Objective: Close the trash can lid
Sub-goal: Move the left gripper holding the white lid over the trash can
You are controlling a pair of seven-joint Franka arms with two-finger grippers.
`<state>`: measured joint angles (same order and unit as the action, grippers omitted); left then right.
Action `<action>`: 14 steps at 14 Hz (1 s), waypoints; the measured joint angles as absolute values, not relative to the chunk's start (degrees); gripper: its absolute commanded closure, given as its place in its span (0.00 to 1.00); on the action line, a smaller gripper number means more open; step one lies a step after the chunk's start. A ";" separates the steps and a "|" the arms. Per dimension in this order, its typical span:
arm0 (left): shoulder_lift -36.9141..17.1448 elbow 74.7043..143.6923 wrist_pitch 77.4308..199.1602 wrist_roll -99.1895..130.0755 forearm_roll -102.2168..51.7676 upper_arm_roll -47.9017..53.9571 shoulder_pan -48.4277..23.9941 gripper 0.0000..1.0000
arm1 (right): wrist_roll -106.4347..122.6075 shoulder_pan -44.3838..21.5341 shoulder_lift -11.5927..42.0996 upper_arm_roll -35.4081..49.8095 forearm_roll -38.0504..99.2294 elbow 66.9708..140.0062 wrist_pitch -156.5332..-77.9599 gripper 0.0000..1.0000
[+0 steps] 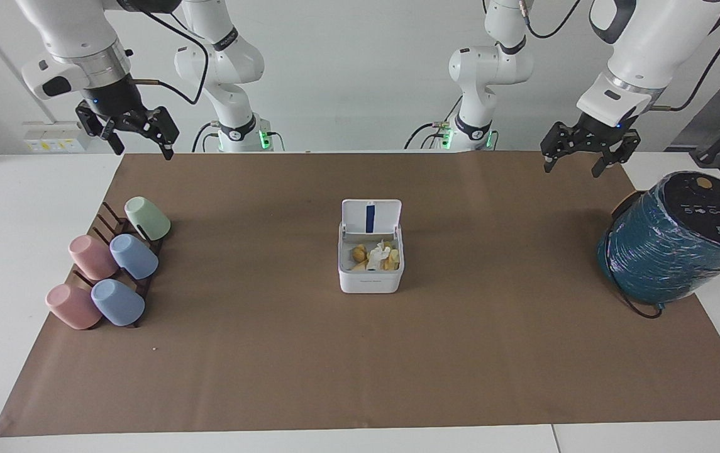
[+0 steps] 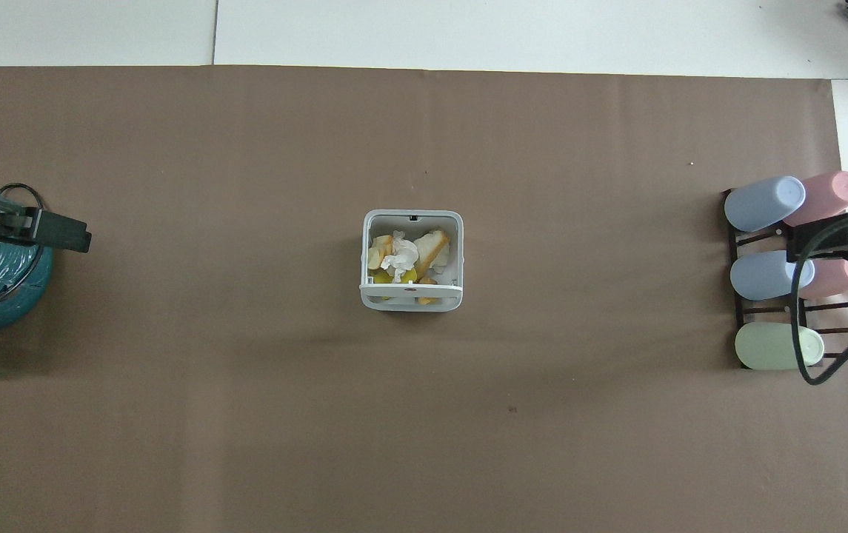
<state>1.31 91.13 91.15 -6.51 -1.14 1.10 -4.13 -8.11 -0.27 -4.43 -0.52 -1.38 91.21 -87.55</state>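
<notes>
Both hands raised and spread, bin open mid-table.

The left hand (image 1: 581,155) hangs empty, fingers apart, near the teal cylinder (image 1: 674,242); the right hand (image 1: 139,135) hangs likewise over the table's (image 1: 360,377) edge by the cup rack (image 1: 114,264). Well apart from both, with bare mat all round, the bin (image 1: 370,270) holds food scraps and tissue; its lid (image 1: 371,217) stands upright at the robots' side.

Both arms: glossy white rounded casings, black joint bands. Black grippers (image 1: 136,129) (image 1: 588,146) under silver wrist rings. Black cables loop alongside. Green lights at bases.
</notes>
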 measured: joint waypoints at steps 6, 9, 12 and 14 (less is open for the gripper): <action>1.31 91.14 91.15 -6.51 -1.14 1.12 -3.95 0.00 | -8.11 -0.43 -4.43 -0.50 -1.34 91.21 -87.55 0.00; 1.35 91.70 91.39 -6.51 -1.14 2.06 -4.51 0.00 | -8.11 -0.43 -4.43 -0.50 -1.34 91.21 -87.55 0.00; 1.75 93.99 93.62 -5.10 -1.15 2.57 -8.22 0.47 | -8.11 -0.43 -4.43 -0.50 -1.34 91.21 -87.55 0.00; 2.48 95.99 95.72 -3.25 -1.15 2.78 -11.34 0.73 | -8.11 -0.43 -4.43 -0.50 -1.34 91.21 -87.55 0.00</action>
